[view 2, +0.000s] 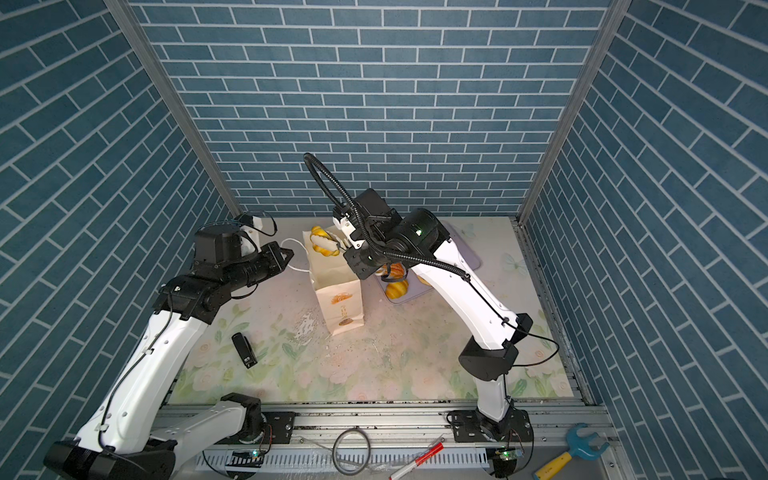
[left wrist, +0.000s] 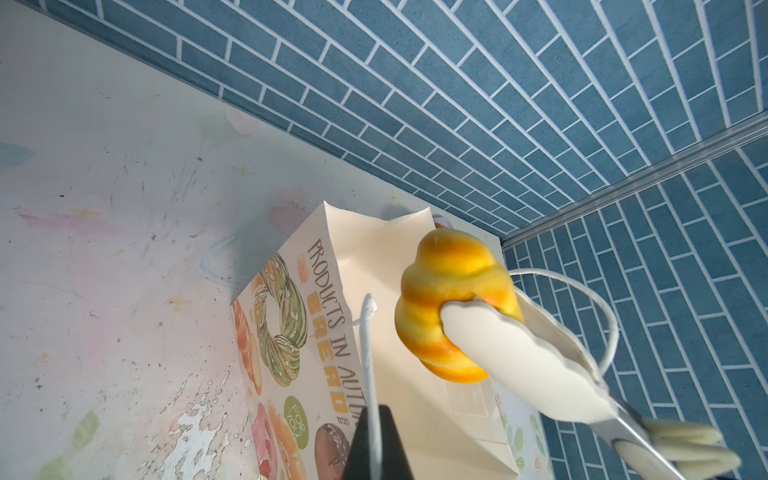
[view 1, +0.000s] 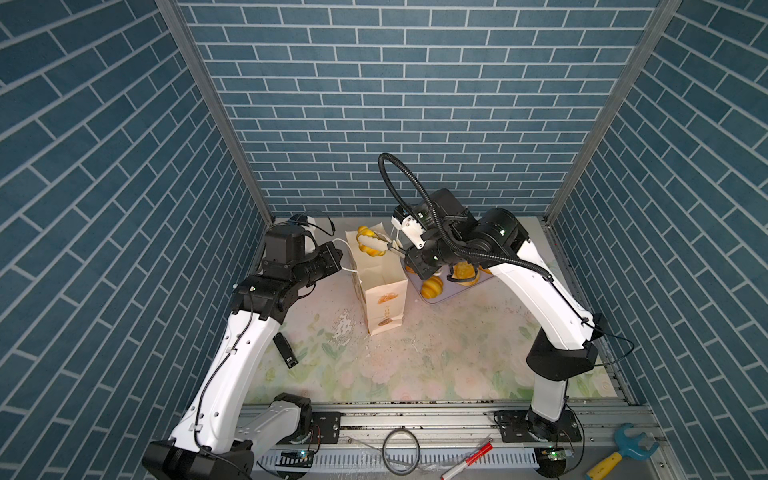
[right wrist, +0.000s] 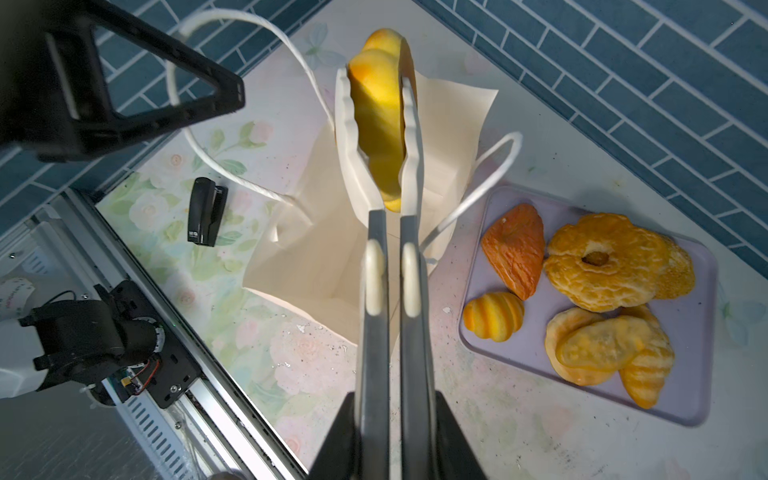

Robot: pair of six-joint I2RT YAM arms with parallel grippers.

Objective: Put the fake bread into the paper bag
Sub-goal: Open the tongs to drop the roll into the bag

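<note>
The paper bag (view 1: 384, 291) (view 2: 338, 299) stands upright and open at the back middle of the table. My left gripper (left wrist: 376, 440) (view 1: 340, 255) is shut on its white cord handle (left wrist: 368, 353) and holds that side of the mouth out. My right gripper (right wrist: 388, 399) is shut on a pair of white-tipped tongs (right wrist: 388, 249). The tongs pinch a golden twisted piece of fake bread (right wrist: 380, 120) (view 1: 370, 243) (left wrist: 449, 307) just above the bag's mouth. More fake bread lies on the tray: a ring (right wrist: 602, 262), a brown triangle (right wrist: 515, 249) and a small croissant (right wrist: 494, 316).
A lavender tray (right wrist: 685, 332) (view 1: 457, 291) sits right of the bag, partly under my right arm. A black stapler (view 1: 285, 350) (right wrist: 206, 212) lies on the floral mat to the left. A blue toy wrench (view 1: 631, 444) and a red pen (view 1: 467, 461) lie past the front rail.
</note>
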